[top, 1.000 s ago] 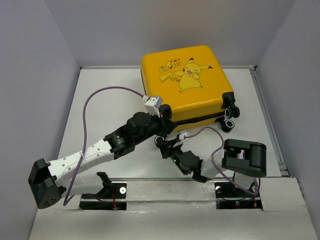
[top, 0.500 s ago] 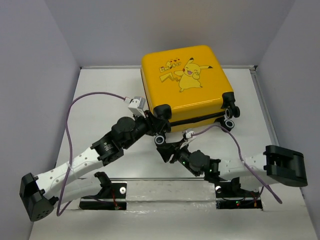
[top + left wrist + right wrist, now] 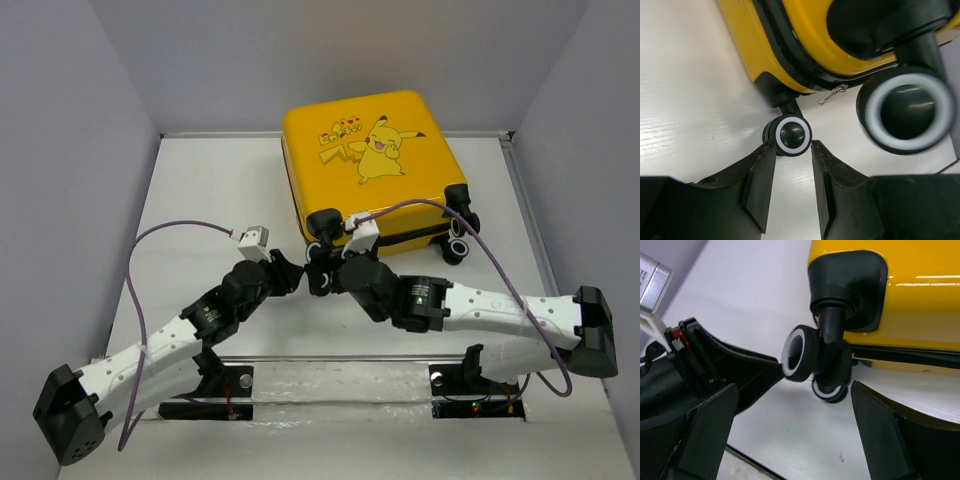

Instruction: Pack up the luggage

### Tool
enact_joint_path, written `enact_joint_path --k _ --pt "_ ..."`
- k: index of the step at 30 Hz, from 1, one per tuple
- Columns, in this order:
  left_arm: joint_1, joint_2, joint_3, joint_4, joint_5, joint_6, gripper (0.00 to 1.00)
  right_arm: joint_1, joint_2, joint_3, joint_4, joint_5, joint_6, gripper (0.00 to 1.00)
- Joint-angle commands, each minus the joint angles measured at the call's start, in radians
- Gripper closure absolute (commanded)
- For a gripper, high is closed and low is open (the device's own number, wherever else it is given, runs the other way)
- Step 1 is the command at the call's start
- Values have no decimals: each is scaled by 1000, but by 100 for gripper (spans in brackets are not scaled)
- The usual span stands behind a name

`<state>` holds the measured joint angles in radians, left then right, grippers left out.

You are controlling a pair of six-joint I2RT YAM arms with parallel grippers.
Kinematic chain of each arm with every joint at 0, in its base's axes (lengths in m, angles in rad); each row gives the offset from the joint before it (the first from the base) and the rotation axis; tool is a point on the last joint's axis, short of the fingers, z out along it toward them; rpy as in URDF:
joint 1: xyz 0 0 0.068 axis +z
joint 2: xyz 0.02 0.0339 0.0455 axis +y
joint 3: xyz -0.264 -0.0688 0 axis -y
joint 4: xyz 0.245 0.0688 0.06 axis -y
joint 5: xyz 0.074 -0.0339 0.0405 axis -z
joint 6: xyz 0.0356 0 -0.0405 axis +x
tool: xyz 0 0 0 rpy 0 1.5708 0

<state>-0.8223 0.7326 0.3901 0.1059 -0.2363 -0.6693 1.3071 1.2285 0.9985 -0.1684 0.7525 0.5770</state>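
At the table's [image 3: 210, 200] centre, the left tool [image 3: 793, 147], narrowly parted and gripping nothing, brackets a corner wheel [image 3: 791, 135]. The right tool [image 3: 792, 390], wide open and empty, sits just at its 3 o'clock. The closed luggage [image 3: 370, 165] lies beyond both at 12 o'clock, wheel end nearest.
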Motion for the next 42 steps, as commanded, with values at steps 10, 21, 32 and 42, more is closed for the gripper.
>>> enact_joint_path --k 10,21,32,42 --pt "5 237 -17 368 104 13 54 -180 304 316 -316 -61 -146 5" --pt "5 369 -7 526 172 45 53 -220 384 384 -384 -1 -213 67" --pt "5 475 -10 695 181 83 47 -220 370 402 -370 -59 -230 93" --pt "5 553 7 853 181 68 36 -220 355 359 -316 -114 -226 93"
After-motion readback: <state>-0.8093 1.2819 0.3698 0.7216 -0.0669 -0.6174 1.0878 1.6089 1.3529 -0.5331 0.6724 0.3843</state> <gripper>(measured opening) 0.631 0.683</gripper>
